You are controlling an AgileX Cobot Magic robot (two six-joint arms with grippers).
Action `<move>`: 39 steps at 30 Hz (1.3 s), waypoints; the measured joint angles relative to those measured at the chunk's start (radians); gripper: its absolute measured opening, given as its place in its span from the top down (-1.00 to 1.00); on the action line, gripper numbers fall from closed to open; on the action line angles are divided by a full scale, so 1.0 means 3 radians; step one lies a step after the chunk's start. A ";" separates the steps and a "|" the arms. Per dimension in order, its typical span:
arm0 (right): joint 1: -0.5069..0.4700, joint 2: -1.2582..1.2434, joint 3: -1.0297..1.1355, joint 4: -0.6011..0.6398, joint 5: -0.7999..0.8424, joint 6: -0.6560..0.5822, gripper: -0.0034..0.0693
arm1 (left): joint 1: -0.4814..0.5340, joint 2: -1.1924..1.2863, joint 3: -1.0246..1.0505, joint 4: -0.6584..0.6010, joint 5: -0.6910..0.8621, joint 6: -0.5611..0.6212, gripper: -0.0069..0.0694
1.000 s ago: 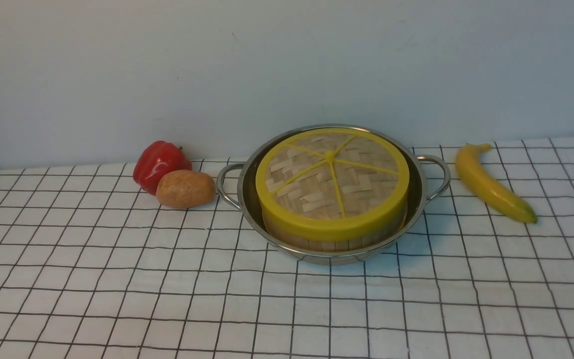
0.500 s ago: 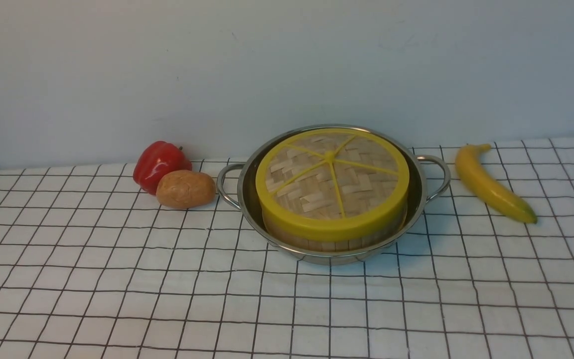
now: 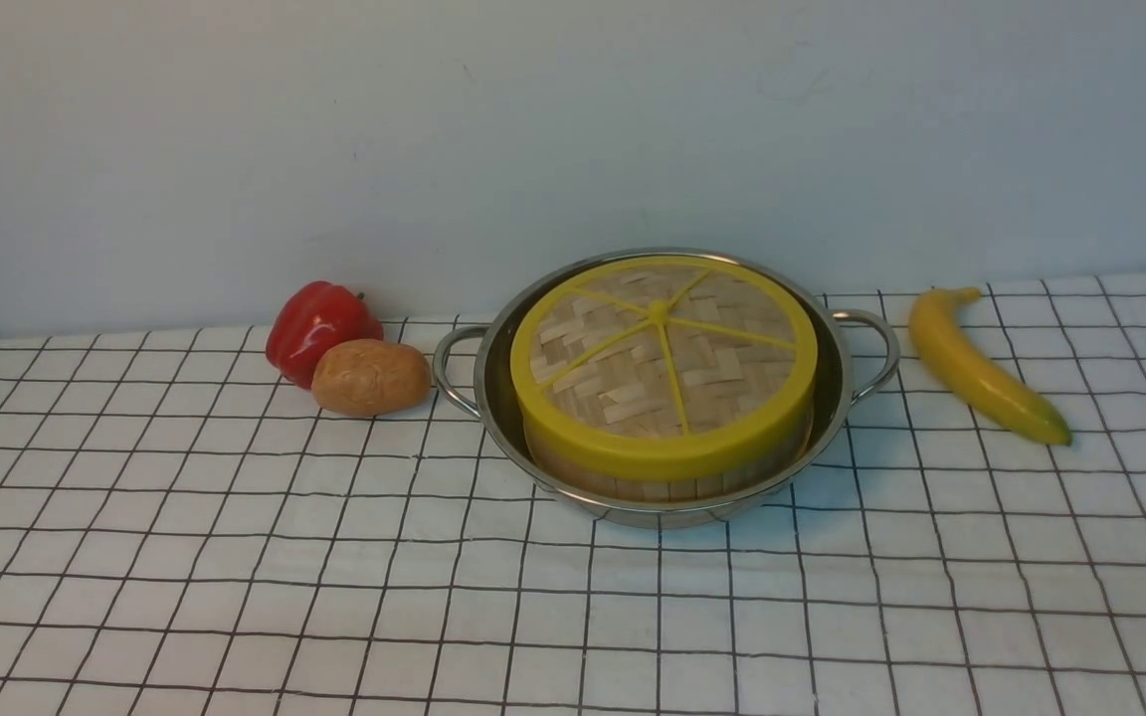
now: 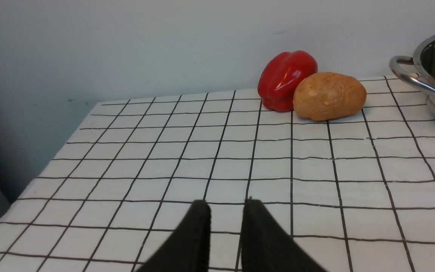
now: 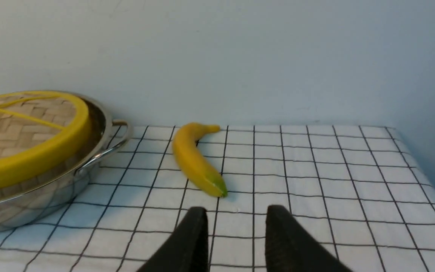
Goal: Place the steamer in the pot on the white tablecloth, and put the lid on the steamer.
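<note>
The shiny pot [image 3: 835, 383] stands on the white tablecloth [image 3: 334, 597] at the back centre. Inside it sits the steamer [image 3: 672, 487]; only a strip of its pale slatted wall shows. The woven lid [image 3: 663, 358] with its yellow rim lies flat on top of the steamer. Neither gripper shows in the front view. My left gripper [image 4: 227, 204] hovers open over bare cloth, left of the pot [image 4: 434, 94]. My right gripper [image 5: 236, 209] hovers open over the cloth, right of the pot [image 5: 43, 196] and the lid [image 5: 21, 128]. Both hold nothing.
A red pepper [image 3: 314, 323] and a brown potato [image 3: 370, 376] lie touching each other just left of the pot's handle. A banana [image 3: 981, 368] lies to the right of the pot, a little beyond my right fingertips. A pale wall stands behind the table.
</note>
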 joint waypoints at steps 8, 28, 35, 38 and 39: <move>-0.0138 -0.0243 0.0642 -0.0012 -0.0422 -0.0003 0.25 | 0.0000 0.0000 0.0000 0.0000 0.0000 0.0000 0.47; -0.0138 -0.0243 0.0653 0.0026 -0.0440 -0.0003 0.25 | 0.0000 0.0000 0.0000 0.0003 0.0000 0.0000 0.40; -0.0138 -0.0243 0.0653 0.0026 -0.0440 -0.0003 0.25 | 0.0000 0.0000 0.0000 0.0003 0.0000 0.0000 0.35; -0.0138 -0.0243 0.0653 0.0028 -0.0440 -0.0003 0.25 | 0.0000 0.0000 0.0000 0.0003 0.0000 0.0000 0.34; -0.0138 -0.0243 0.0653 0.0028 -0.0440 -0.0003 0.25 | 0.0000 0.0000 0.0000 0.0003 0.0000 0.0000 0.32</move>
